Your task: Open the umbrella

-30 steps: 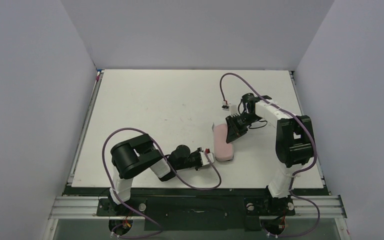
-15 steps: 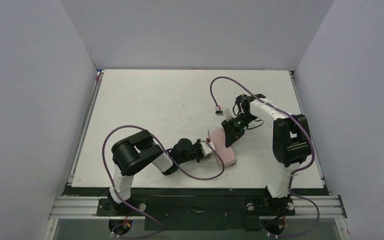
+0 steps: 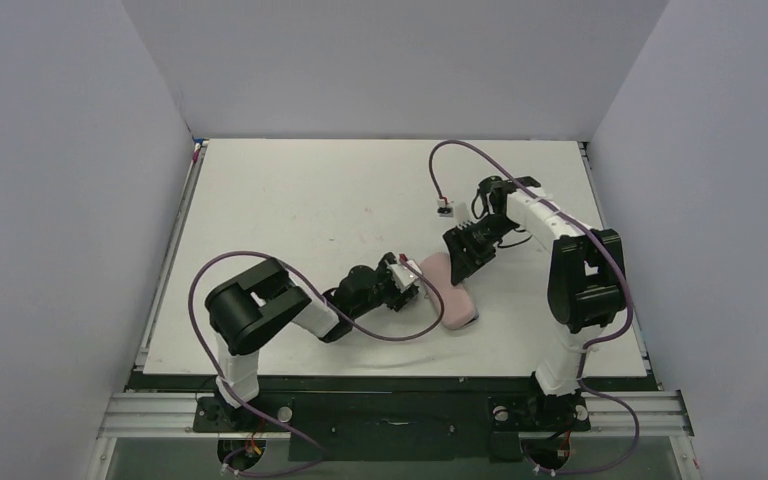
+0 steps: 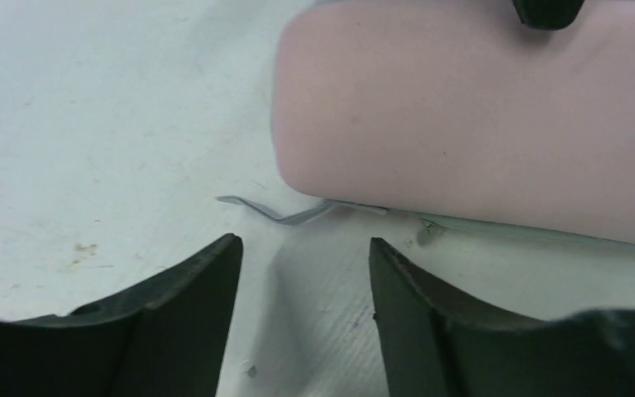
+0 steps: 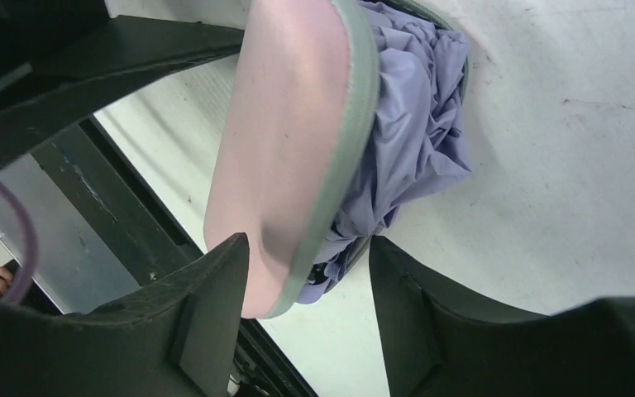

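The umbrella [image 5: 417, 116] shows only in the right wrist view, as crumpled lavender fabric bulging from the part-open oval pink case [image 5: 285, 141]. The case [image 3: 451, 296] lies on the table between the two arms. My right gripper [image 5: 308, 256] is open, its fingers either side of the case's raised lid edge without pressing it. It sits at the case's far end [image 3: 463, 262]. My left gripper [image 4: 306, 256] is open and empty, low over the table just short of the case's [image 4: 479, 116] side. It reaches in from the left [image 3: 412, 285].
A thin grey zipper strip [image 4: 285, 213] trails from the case's seam onto the white table [image 3: 300, 200]. A small white connector on the purple cable [image 3: 447, 208] hangs behind the right gripper. The table's dark front rail [image 5: 124, 223] lies close by.
Both grippers have gone from shut to open. The left gripper has moved away from the front edge to the case's left side, and the case has turned slightly.
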Tool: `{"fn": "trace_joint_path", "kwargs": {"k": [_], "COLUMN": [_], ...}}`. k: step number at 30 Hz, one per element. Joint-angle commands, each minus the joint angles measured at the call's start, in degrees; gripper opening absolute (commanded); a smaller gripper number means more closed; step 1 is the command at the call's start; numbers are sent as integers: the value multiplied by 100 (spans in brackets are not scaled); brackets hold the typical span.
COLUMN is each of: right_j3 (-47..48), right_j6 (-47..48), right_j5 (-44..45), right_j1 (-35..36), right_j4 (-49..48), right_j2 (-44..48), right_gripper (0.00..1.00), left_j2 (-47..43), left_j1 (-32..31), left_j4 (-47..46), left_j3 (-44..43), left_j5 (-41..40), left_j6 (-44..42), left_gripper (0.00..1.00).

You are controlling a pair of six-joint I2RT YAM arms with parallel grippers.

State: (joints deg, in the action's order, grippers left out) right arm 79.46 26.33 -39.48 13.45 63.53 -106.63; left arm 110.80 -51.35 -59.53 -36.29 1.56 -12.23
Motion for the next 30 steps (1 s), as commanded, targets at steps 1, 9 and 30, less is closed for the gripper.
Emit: {"fn": "trace_joint_path", "kwargs": {"k": [1,9,30], "right_j3": [245,199,-682], "right_j6": [-272,-199,-1650], "right_j5": [-305,-1077,365], "right_j1": [-52,210,2144], "right_j4": [274,386,-3095], "right_j2": [338,544,448], "right_gripper": [52,35,39], "left_j2": [-869,-1892,-2569], "left_j1": [117,553,2608], "left_j4": [228,1649,4258], "left_j3": [73,0,-258], "left_j5": [-188,9,776], "left_j6": [293,1386,5071], "left_gripper": [60,65,70]}}
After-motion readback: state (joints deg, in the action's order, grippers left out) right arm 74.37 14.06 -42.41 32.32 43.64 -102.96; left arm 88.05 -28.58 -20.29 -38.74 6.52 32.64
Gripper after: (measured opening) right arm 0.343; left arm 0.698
